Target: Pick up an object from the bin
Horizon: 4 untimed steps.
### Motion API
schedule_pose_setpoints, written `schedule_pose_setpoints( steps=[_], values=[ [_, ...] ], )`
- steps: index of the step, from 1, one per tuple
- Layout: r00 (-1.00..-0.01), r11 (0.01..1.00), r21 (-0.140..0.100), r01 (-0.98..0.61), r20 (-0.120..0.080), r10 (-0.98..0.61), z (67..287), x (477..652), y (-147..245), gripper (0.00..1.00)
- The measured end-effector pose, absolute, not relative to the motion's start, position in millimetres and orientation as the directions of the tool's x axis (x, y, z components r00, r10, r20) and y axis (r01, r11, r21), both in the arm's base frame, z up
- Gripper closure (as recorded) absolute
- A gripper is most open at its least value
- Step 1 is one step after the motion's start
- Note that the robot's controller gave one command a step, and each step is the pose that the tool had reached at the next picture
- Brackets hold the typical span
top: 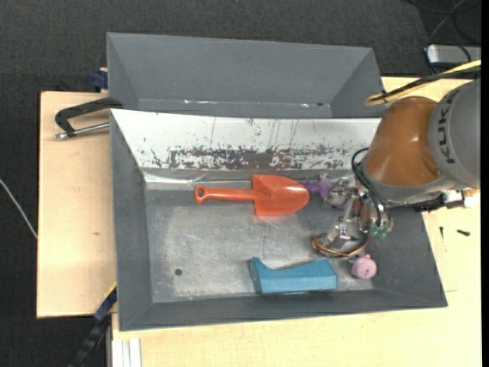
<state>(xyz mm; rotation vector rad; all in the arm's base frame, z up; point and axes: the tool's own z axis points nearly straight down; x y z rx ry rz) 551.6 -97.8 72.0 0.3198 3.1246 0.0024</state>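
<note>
a grey metal bin with sloped walls is seen from above, and four loose things are spread over its floor. an orange toy shovel is laid along the back of the floor, its blade turned to the right and its thin handle stretched to the left. a small purple piece is set just beside the blade's right end, at the foot of the back wall. a blue wedge-shaped block is laid flat near the front wall, right of centre. a small pink rounded piece, pale and knob-like, is found just right of the blue block, in the front right part of the floor.

the arm, capped with an orange cover, is brought in over the right wall. the hand is lowered close to the floor on the right side, between the purple piece behind it and the blue block and pink piece in front. the pink piece is nearest, just beside the hand's front right. whether the hand is apart or together cannot be told, nor whether anything is gripped in it.
</note>
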Motion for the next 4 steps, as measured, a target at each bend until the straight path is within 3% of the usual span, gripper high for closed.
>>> schedule_pose_setpoints(
  steps=[2, 4],
  values=[
    [-0.963, 0.963, 0.002, 0.271, -0.006, 0.271, 72, 544.6, -92, 0.00],
    [-0.959, 0.959, 0.002, 0.284, -0.010, 0.284, 77, 510.6, -109, 0.00]
  ],
)
